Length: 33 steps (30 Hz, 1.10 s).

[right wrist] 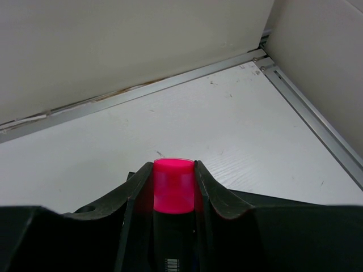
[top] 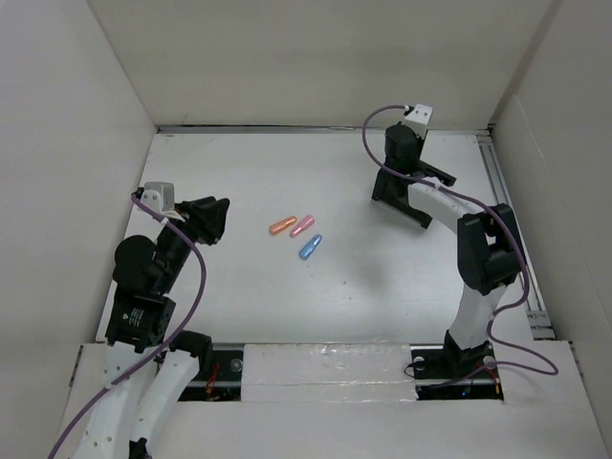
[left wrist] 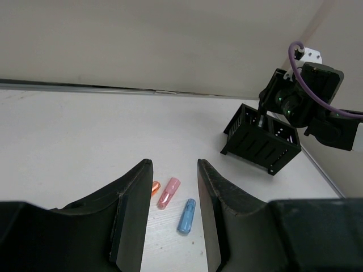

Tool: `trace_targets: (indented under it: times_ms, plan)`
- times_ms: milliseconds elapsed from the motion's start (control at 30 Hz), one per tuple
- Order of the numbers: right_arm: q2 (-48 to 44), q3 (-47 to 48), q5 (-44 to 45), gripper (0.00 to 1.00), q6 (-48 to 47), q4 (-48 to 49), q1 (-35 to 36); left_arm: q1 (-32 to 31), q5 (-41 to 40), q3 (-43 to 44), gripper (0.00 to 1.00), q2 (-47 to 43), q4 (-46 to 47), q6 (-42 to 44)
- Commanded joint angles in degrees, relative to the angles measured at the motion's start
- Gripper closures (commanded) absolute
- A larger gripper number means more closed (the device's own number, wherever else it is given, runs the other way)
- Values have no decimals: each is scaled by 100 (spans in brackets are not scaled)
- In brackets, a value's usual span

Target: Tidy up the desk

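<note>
- White and matte, the desk point(top: 287, 316) fills the floor of the top view, with a metal rail point(right wrist: 142, 92) along its far edge and white walls point(top: 316, 57) standing around it.
- Three small tubes lie close together near the middle of the desk: an orange tube point(top: 281, 227), a pink tube point(top: 303, 226) just to its right, and a blue tube point(top: 310, 247) just nearer the arms.
- The orange and pink tubes lie side by side. The blue one lies apart from both.
- A black mesh basket point(left wrist: 261, 144) stands on the desk towards the far right corner, well apart from the tubes.
- The left gripper point(left wrist: 174, 164) hangs over the left part of the desk and points at the tubes. Its jaws stand a little apart, with nothing between them.
- In the left wrist view the pink and blue tubes show in the gap between the fingers point(left wrist: 133, 209), and the orange one is half hidden behind the left finger.
- The right gripper point(right wrist: 174, 165) is clamped on a marker point(right wrist: 173, 190), whose bright pink cap sticks up between the fingers and whose dark body runs down below the cap.
- The right arm point(top: 483, 253) reaches to the far right, and its wrist is right by the basket.
- I cannot tell whether the marker touches the basket.
</note>
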Motion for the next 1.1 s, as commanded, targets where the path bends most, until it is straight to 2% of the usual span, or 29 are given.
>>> trace_targets:
  times_ms: [0, 167, 267, 300, 500, 667, 733, 767, 800, 867, 900, 1000, 1033, 1067]
  plan:
    - [-13, -13, 195, 71, 181, 140, 23, -24, 2, 0, 67, -3, 207, 85]
    - [-39, 13, 134, 70, 261, 53, 23, -24, -16, -9, 67, 41, 180, 94]
    - [-126, -21, 134, 62, 269, 16, 75, -24, -77, 9, 67, 50, 163, 94]
    - [-162, -65, 82, 57, 313, 17, 75, -24, -78, 9, 67, 50, 154, 94]
    - [-337, -118, -121, 47, 568, -238, 207, -24, -51, 0, 67, 111, 154, 85]
    - [-846, -266, -94, 45, 700, -721, 461, -24, -60, 8, 67, 111, 172, 94]
    - [-1249, -486, -383, 62, 797, -695, 760, -24, -69, 9, 67, 111, 154, 94]
    - [-1365, -600, -515, 74, 840, -747, 891, -24, -69, 0, 67, 94, 172, 85]
    - [-1462, -836, -873, 99, 1024, -800, 1023, -24, -95, 8, 67, 85, 180, 93]
    - [-1603, -1075, -1410, 100, 1279, -958, 1419, -24, -130, 9, 67, 85, 154, 94]
    - [-1586, -1355, -1952, 100, 1480, -924, 1551, -24, -130, 17, 67, 94, 154, 85]
    - [-1305, -1577, -2317, 100, 1763, -949, 2183, -24, -104, 9, 67, 94, 181, 85]
    - [-1200, -1551, -2449, 97, 1842, -1176, 2307, -24, -113, 0, 67, 111, 181, 85]
    - [-973, -1516, -2520, 79, 1895, -1292, 2490, -24, -104, 17, 67, 111, 154, 85]
